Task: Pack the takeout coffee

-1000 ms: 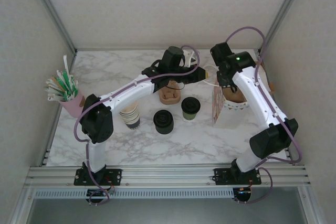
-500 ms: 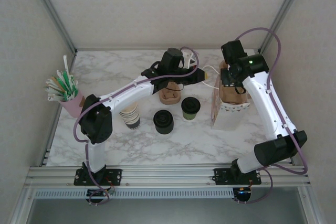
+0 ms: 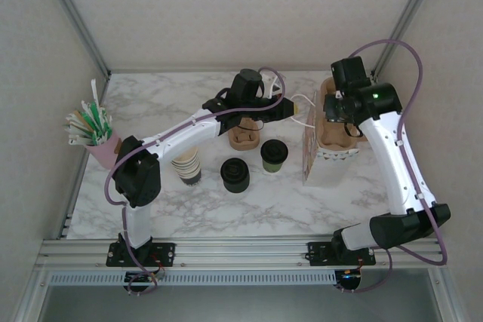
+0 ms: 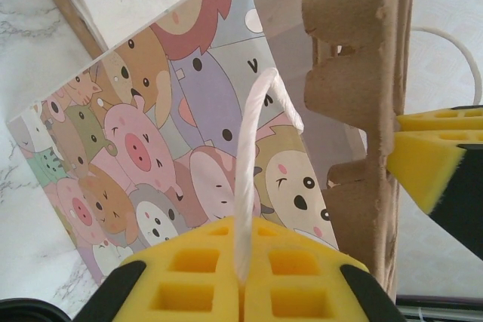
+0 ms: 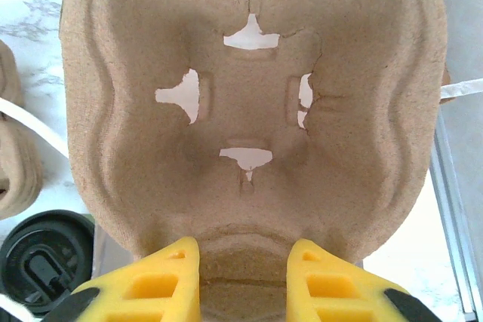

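- The bench (image 3: pixel 151 209) is white marble, and all my things stand on it.
- The paper bag (image 3: pixel 311 157) with funny animals on it stands on the right part of the bench, with its open top up.
- The cup tray (image 3: pixel 341 122) is brown cardboard. It hangs over the mouth of the bag and is not down inside yet, I think.
- The takeout coffee (image 3: pixel 273 154) is the small green cup with the black lid.
  - It stands straight up on the bench, just to the left of the bag and not touching it.
  - It is not in the tray or the bag.
- My right claw (image 3: pixel 337 105) pinches the edge of the cup tray. Its yellow pads are only as far apart as the cardboard is thick.
- My left claw (image 3: pixel 290 108) is squeezed tight on the string handle (image 4: pixel 253 148) of the bag, with the pads pressed together on it.
- The coffee sits nearer to me than both claws.
  - It is down and left from my right claw, with the bag wall in between.
  - It is just below my left claw in the top view.
  - So my left arm is the closer one, but that claw is full.
  - The cup is tall, so a claw should come at its side and keep it standing up, or it could spill.
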Controlling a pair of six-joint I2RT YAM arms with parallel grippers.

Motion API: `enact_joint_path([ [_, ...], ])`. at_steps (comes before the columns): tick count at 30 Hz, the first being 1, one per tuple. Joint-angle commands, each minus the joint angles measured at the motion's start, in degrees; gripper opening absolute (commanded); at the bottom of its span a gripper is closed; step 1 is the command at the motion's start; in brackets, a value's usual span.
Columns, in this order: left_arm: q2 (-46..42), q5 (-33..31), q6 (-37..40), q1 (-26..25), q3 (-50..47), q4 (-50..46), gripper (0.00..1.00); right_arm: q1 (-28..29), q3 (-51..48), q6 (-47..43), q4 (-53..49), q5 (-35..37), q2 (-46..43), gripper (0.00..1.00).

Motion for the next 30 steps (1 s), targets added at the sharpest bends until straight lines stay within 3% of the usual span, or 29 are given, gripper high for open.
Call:
enact_joint_path([
  [1,-2.37,0.09,-0.38,0.43,-0.26,2.07,0.03,-0.55,0.59,-0.13,1.42,-2.91,-0.56,0.19],
  [7,-2.37,0.17,-0.29,0.58,-0.34,1.79,0.03,-2.18,0.47,-0.04,2.90,-5.05,-2.23,0.19],
  [19,-1.98,0.26,-0.34,0.76,0.09,1.74,0.03,-6.94,1.20,-0.84,4.03,-21.53,-2.34,0.20],
  [30,-1.58,0.41,-0.03,0.96,1.31,0.77,0.03,-14.65,1.95,-2.04,-0.50,-30.01,1.58,0.20],
])
